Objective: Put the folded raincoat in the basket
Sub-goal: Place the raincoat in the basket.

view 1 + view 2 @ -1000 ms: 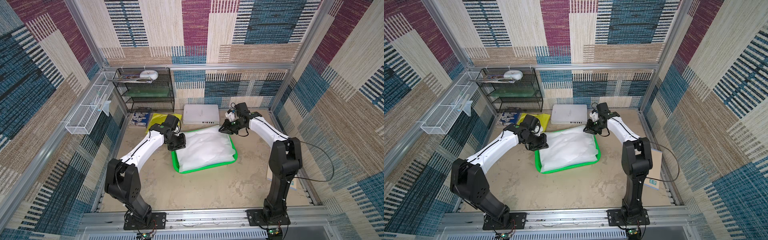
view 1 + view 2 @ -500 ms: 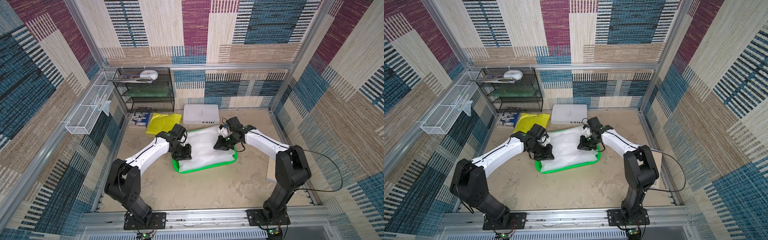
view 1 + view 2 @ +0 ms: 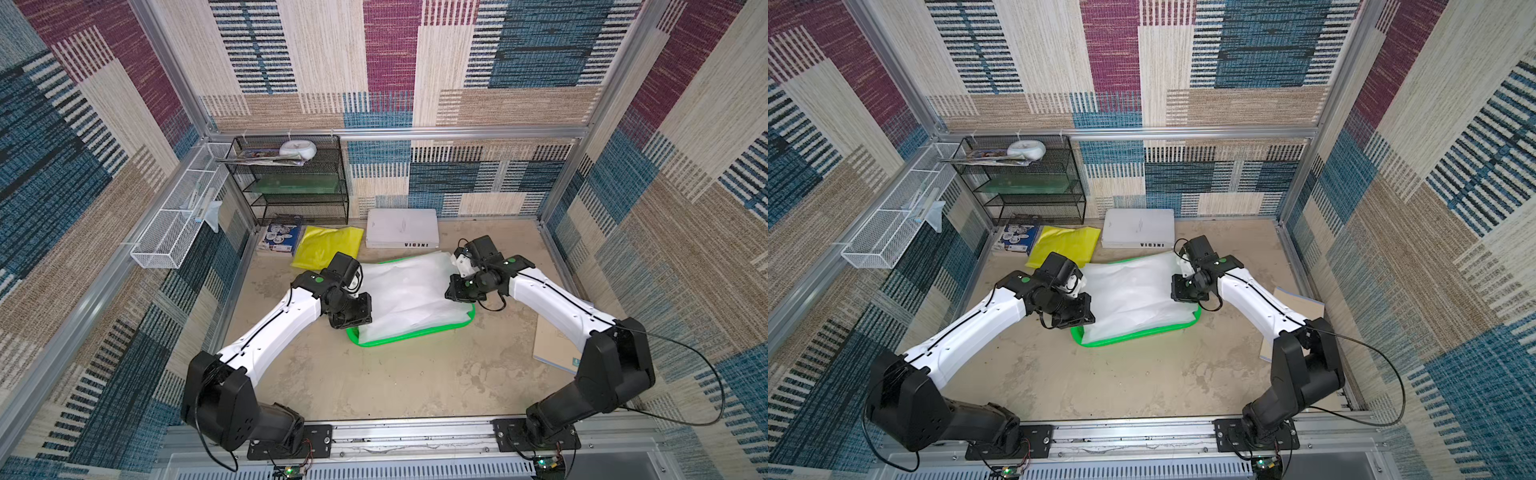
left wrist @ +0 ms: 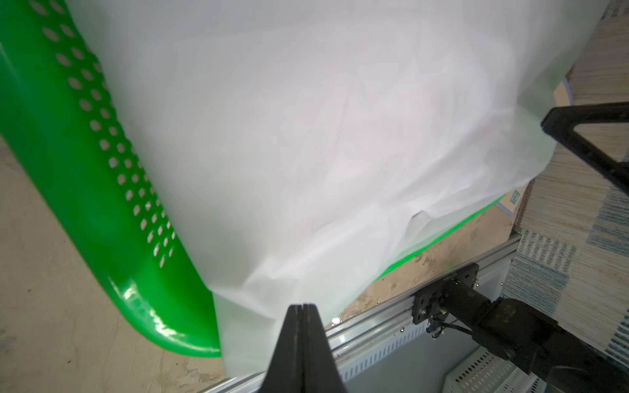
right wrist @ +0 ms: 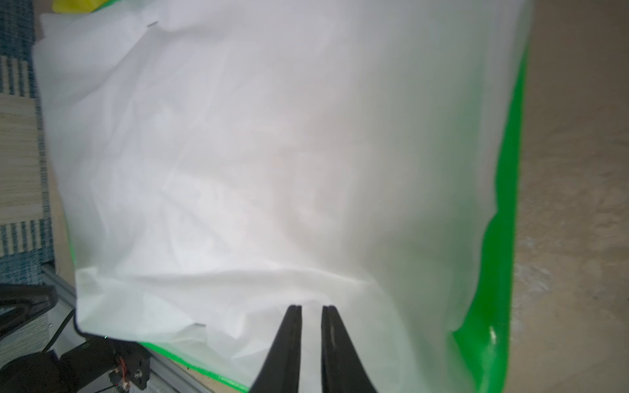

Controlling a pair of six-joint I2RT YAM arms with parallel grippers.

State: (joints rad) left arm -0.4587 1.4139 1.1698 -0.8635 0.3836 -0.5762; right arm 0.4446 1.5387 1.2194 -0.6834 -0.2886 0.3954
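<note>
The folded raincoat is a white translucent sheet lying across the green basket, covering most of it and leaving its left end uncovered. My left gripper is at the raincoat's left edge. Seen from the left wrist, its jaws are shut on nothing, over the raincoat beside the perforated basket wall. My right gripper is at the right edge. Its jaws stand nearly together on a fold of the raincoat, by the basket rim.
Behind the basket lie a yellow packet, a white box and a booklet. A black mesh rack stands at the back left, with a white wire basket on the left wall. A cardboard sheet lies at the right.
Both arms have swung from the back of the basket toward the front, leaving the raincoat about where it was. The yellow packet is now uncovered.
</note>
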